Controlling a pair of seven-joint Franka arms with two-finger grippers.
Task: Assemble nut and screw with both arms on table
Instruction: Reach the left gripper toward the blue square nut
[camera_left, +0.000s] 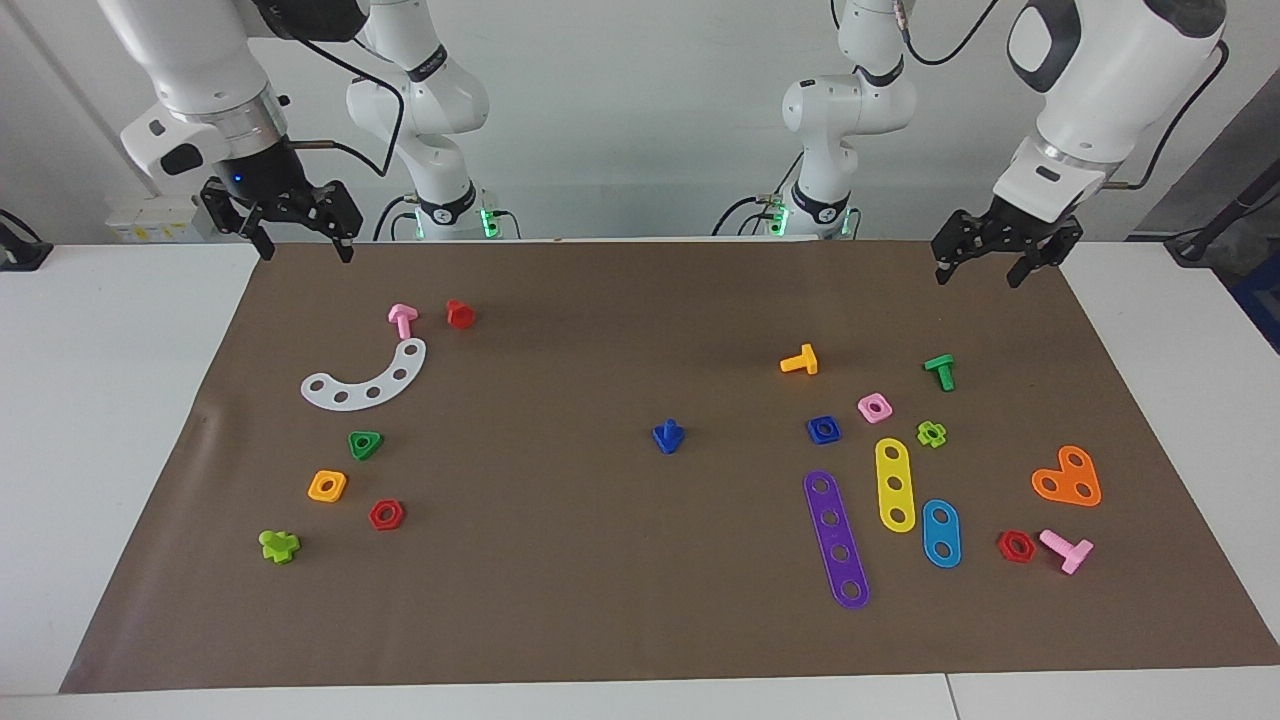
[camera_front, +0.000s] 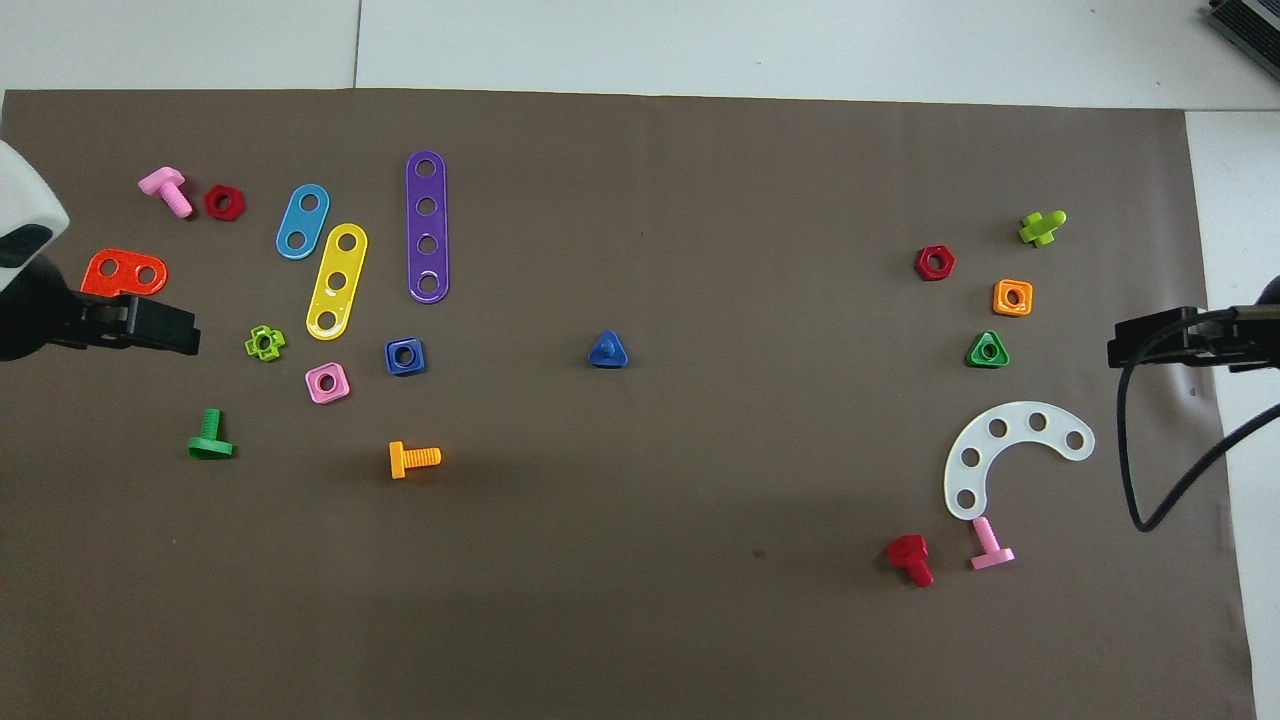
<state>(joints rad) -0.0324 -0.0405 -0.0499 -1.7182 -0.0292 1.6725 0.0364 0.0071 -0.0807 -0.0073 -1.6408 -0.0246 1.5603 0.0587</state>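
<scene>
Hovering empty, left tool (camera_left: 977, 269) spread apart, nut (camera_left: 824, 430) and screw (camera_left: 667, 436) well clear

The nut (camera_left: 823, 430) is a small dark-blue square piece with rounded corners and a round hole in its centre. It lies flat on the brown mat of the table (camera_left: 600, 600), toward the left arm's end, just beside a pink square nut (camera_left: 874, 407) and near the end of a purple strip (camera_left: 836, 538). The screw (camera_left: 667, 436) is a small dark-blue bolt with a triangular head. It stands on its head near the middle of the mat, its short shank pointing up. The two pieces are apart and not joined; the nut's hole is empty.
</scene>
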